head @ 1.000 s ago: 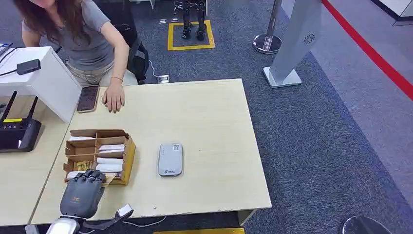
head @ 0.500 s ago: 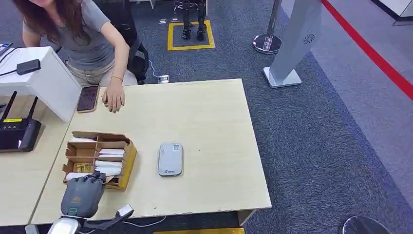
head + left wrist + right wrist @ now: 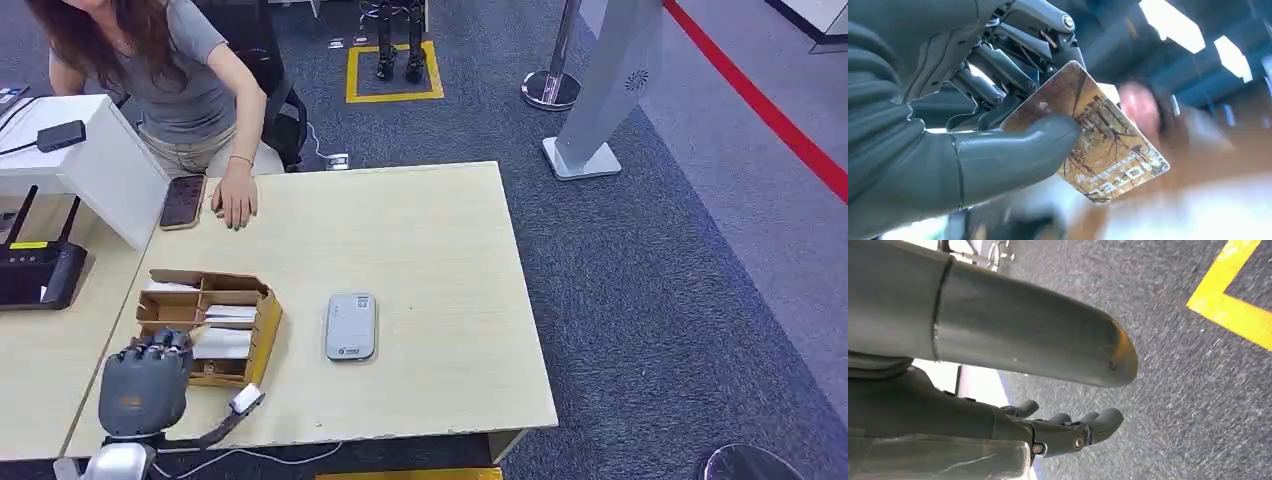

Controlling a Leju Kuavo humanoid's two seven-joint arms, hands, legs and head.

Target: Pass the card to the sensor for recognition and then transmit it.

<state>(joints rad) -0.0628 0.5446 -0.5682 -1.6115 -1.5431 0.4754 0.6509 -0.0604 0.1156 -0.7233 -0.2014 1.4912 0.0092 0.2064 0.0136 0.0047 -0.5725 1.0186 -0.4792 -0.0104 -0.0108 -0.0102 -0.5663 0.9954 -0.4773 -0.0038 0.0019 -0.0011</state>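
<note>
Left hand (image 3: 138,385) sits at near-left table edge, just over the near end of the cardboard box (image 3: 262,325). In the left wrist view the left hand (image 3: 973,110) grasps the card (image 3: 1100,150): thumb pressed on one face, fingers (image 3: 1003,65) behind, printed end sticking out free beyond the thumb tip. So the card is out of the box and in the hand, not on the table.

Step, as I judge it: pick is done, carry to sensor comes next. Grey sensor pad (image 3: 350,326) lies flat mid-table, right of the box, a bit apart from it. Next move likely calls for swinging the hand right over the box wall and bringing the card's free end flat and low over the pad, pinch kept firm.

Far left: person's hand (image 3: 235,202) rests on the table (image 3: 440,260) beside a phone (image 3: 183,201), the likely receiver afterwards.

Right hand (image 3: 1068,432) hangs over the carpet, released, fingers loosely curled, nothing in it.
</note>
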